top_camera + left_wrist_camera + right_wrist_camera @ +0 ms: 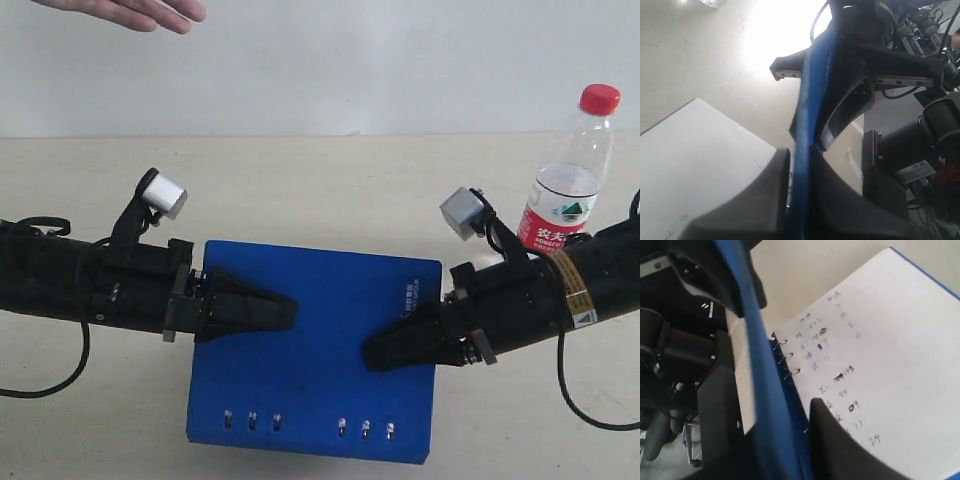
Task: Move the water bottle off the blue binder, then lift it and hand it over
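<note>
Exterior view, we log:
- water bottle (570,190): upright on table (300,190), far right, behind right arm, off blue binder (320,360). Long axis vertical, red cap (600,98) up.
- blue binder: long axis left-right, slotted edge toward camera.
- left gripper (290,312): on left edge, fingers pinching cover.
- right gripper (370,352): on right edge, cover between fingers, which we read as pinched.
- white pages (890,340): right wrist view, handwritten, ring-bound, apart from cover.
- human hand (140,12): top left, fingers extended.
</note>
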